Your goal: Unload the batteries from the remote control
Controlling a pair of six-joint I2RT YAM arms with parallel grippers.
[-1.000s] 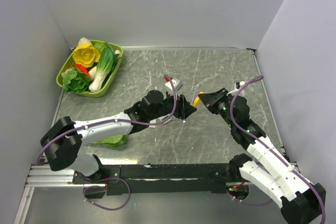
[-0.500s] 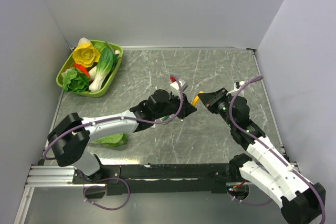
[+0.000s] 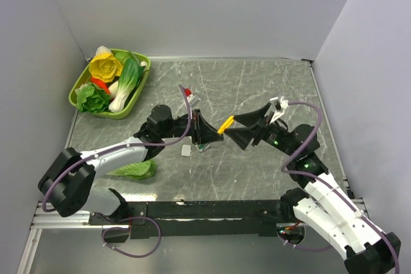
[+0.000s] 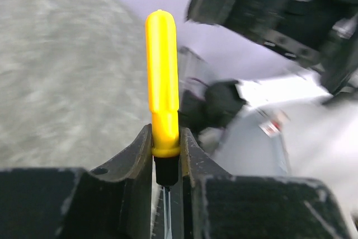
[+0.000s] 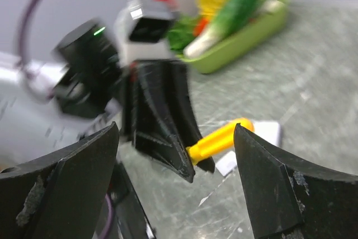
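Bright even light; both wrist views blurred.

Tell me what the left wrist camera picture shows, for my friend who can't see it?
The left gripper is shut on a yellow-handled screwdriver near the bottom of its handle, and the handle points away from the camera. Behind it are the grey marbled table on the left and the blurry right arm on the right.

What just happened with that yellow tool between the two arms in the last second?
It changed hands. The right gripper, clamped on the yellow screwdriver a second ago, has opened and let go; the left gripper closed on it and drew back leftward with it. The vegetable tray and the loose green leaf stayed put.
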